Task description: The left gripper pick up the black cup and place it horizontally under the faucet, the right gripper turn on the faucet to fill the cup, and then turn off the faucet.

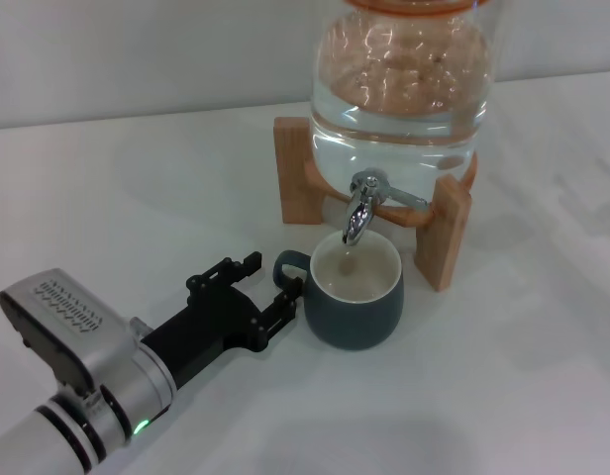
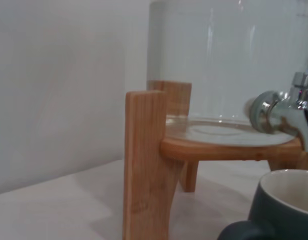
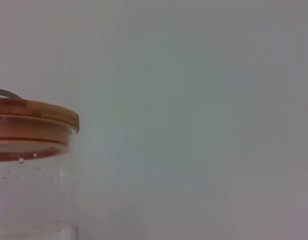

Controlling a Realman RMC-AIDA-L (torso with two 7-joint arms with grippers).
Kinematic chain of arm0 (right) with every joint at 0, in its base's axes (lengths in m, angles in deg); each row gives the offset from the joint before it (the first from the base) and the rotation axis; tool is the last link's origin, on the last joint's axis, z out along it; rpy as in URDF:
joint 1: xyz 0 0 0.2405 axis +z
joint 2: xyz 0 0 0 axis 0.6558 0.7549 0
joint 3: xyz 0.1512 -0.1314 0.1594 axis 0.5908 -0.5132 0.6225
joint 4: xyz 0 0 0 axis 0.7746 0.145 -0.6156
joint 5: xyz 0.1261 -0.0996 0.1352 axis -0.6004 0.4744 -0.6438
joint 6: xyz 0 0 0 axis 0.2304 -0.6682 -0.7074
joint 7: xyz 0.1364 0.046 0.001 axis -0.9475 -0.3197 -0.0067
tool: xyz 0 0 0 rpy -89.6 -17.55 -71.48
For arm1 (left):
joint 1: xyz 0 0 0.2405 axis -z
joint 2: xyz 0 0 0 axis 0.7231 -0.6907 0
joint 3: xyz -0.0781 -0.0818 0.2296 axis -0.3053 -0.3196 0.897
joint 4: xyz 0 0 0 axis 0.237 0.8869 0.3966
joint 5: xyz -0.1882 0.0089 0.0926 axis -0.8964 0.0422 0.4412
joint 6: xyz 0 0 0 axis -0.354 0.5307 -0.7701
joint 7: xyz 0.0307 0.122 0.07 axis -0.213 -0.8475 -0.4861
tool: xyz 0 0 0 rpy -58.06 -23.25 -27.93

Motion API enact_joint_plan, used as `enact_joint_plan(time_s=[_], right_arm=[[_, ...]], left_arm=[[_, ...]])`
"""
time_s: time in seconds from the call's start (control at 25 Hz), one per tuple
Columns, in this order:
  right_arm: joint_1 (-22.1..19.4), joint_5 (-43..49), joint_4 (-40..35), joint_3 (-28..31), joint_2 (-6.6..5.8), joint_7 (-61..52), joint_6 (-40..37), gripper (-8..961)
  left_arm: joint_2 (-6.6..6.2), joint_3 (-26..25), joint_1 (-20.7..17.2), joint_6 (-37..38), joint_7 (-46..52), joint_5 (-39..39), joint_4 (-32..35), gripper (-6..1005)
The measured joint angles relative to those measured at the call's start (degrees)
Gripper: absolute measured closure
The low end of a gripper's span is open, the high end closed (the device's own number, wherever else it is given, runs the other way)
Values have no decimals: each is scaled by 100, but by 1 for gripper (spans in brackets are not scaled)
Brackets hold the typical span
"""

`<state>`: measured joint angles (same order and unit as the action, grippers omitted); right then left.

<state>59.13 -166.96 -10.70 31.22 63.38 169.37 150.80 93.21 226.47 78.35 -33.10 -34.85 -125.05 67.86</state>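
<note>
Directly beneath the small shiny chrome faucet (image 1: 362, 206) the rounded dark slate-grey ceramic cup (image 1: 353, 293) is seen standing upright on the white table (image 1: 137, 198), its cream-white inside turned up towards the downward spout and its loop handle pointing towards the robot's left. The faucet is fixed low on a clear glass water jar (image 1: 399, 89), which is carried by a wooden stand (image 1: 297, 168); the cup is set between the stand's front legs. In the left wrist view the same faucet (image 2: 284, 112) is found above the cup's rim (image 2: 286, 200), with the stand's leg (image 2: 144, 165) close by.

The left gripper (image 1: 253, 289), a black two-fingered claw on a silver-grey arm, is held low over the table just beside the handle. Its jaws are spread apart and nothing is gripped between them; one fingertip lies next to the handle, though contact cannot be judged.

The right gripper is not seen in any view; only the jar's wooden lid (image 3: 34, 117) and a pale wall (image 3: 194, 100) are shown by its wrist camera.
</note>
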Motion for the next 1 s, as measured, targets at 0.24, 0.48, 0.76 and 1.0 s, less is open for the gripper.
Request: enact_joint_plan(time_s=[0.24,0.48,0.76,1.0], right_arm=[[-22,0,-43,0,-9,0,-4,230],[-153,170,-357,-8,-26,-139,6,230],[-318,1394,-1817,-50,-22,-1742,460,230],[-357,1843,-2922,-520,-12,-3266,1272,230]], left_arm=[[-10,-23,-278,420,10,22,4,394],[-41,-243,-901,1283,74,-120,-235,395],[-45,-1079,-1330,2128,473,-152,-929,397],[-44,-1678,-1325,2242,510,-151,-1323,398]])
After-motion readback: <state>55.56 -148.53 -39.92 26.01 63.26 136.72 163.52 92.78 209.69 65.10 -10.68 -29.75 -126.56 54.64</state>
